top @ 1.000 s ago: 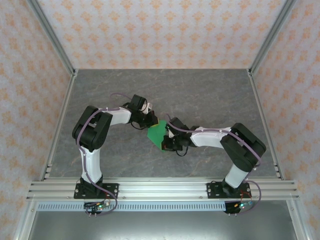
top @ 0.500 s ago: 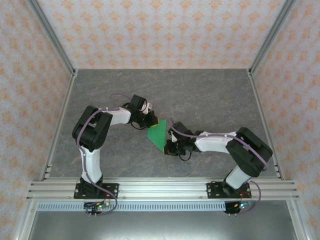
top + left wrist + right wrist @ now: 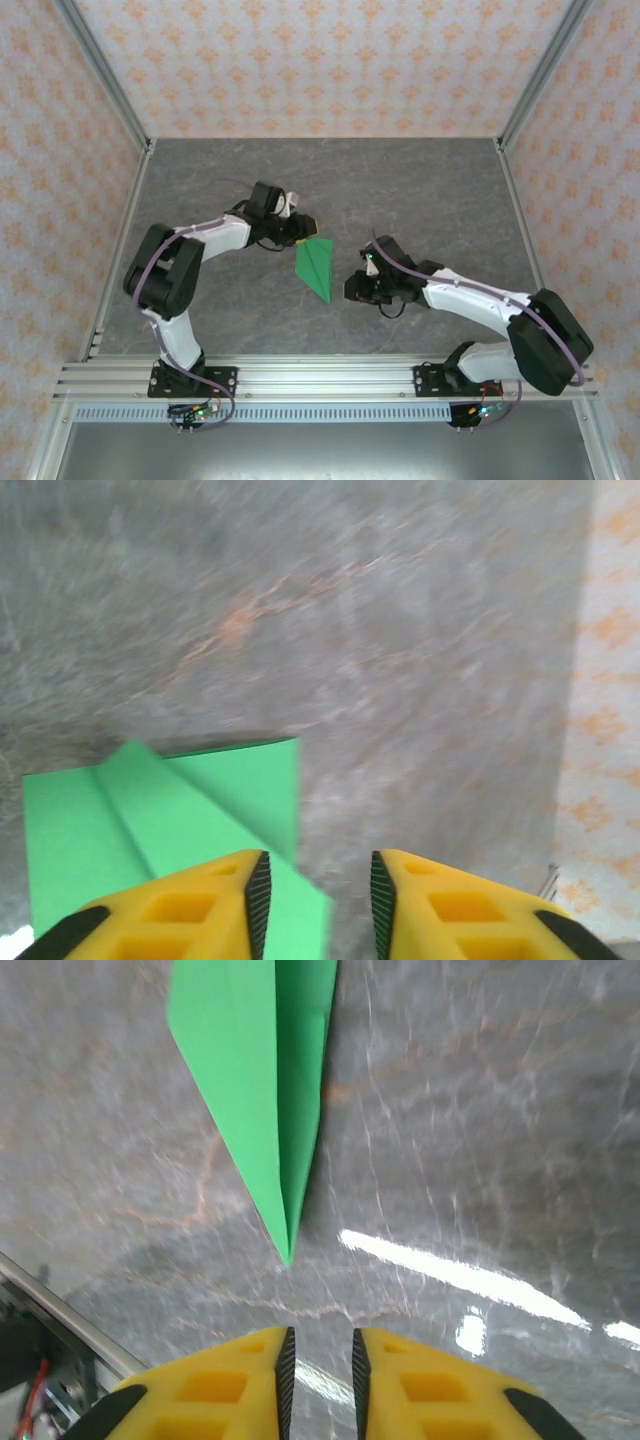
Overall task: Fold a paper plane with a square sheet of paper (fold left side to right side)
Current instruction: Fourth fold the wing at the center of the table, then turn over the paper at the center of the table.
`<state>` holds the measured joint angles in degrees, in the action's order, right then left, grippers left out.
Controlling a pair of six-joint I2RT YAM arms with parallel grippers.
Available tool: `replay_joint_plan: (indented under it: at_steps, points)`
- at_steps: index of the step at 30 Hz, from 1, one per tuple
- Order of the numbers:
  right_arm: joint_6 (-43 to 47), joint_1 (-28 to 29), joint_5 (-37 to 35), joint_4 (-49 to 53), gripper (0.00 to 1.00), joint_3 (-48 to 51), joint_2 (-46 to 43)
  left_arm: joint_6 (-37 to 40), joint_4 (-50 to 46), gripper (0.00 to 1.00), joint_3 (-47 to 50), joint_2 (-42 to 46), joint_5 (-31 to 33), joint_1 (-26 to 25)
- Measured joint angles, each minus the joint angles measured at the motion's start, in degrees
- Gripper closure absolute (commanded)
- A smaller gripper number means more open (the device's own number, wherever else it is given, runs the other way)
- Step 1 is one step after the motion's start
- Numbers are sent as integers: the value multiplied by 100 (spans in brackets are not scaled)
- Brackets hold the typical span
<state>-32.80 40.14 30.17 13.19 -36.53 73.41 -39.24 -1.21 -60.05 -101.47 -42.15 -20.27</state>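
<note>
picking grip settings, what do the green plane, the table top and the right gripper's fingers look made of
Paper plane: thin matte green paper, shown by crisp creases and flat layers.
Table top: grey, stone-veined, glossy with glare streaks; polished stone or laminate, cannot tell.
Fingers of the right gripper: yellow moulded plastic by the look, with black ribbed pads, probably rubber.

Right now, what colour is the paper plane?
The paper plane is bright green, clearest from the right wrist.

The paper plane [image 3: 316,268] lies flat near the middle of the grey table [image 3: 420,190], point toward the near edge — left gripper [image 3: 303,231] just beside its wide end, right gripper [image 3: 350,288] near its point, not touching.
</note>
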Motion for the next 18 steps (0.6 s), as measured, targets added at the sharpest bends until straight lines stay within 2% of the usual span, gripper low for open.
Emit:
replay_joint_plan:
  at_steps: [3,6,11,18]
  points:
    - [-72,-109,-44,-393,57,151,-85,-20,68,59,245,649,76,2]
    - [-173,-133,-83,-785,54,289,-87,-125,197,60,610,852,70,-28]
    - [-219,-133,-83,-1222,53,332,-94,-293,238,65,1049,461,66,-188]
    - [-221,-133,-87,-1307,53,363,-221,-444,382,66,1084,2,59,-343]
